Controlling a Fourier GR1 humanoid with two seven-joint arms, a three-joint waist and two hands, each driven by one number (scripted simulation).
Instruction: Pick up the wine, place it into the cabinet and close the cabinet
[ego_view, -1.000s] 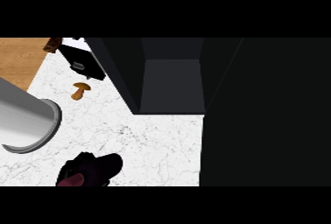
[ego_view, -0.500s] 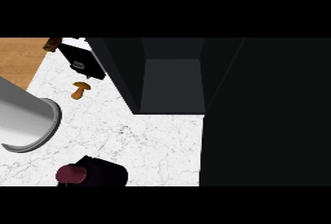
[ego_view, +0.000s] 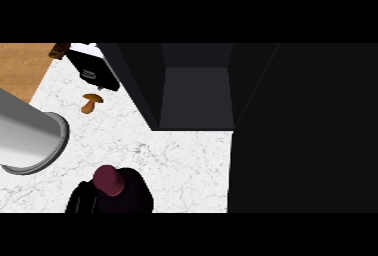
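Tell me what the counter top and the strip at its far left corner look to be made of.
Counter top: looks like white marble or stone, going by its fine grey veining; the finish seems smooth. Corner strip: looks like wood, warm orange-brown with faint lengthwise grain; whether solid or veneer cannot be told.

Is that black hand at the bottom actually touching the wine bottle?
Touching. In the head view, the hand is curled round the wine bottle; its dark red top and near-black body show.
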